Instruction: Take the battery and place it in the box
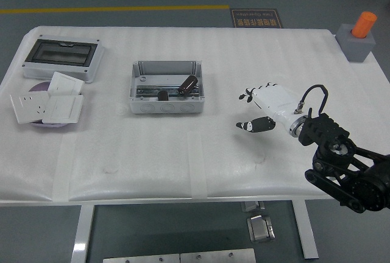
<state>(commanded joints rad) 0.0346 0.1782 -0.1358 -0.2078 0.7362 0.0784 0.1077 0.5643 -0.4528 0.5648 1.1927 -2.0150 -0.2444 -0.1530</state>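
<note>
The grey open box [166,87] stands on the white table, left of centre. A dark cylindrical battery [188,84] lies tilted inside it at the right, and a second dark battery [163,95] lies near its front wall. My right hand [259,108] is white with black fingertips. It hovers over the table to the right of the box, well apart from it. Its fingers are spread and hold nothing. The left arm is out of view.
A grey enclosure with a dark window [61,58] stands at the back left. White socket plates [47,105] lie on a purple disc in front of it. A grey block with an orange cylinder [359,38] stands at the back right corner.
</note>
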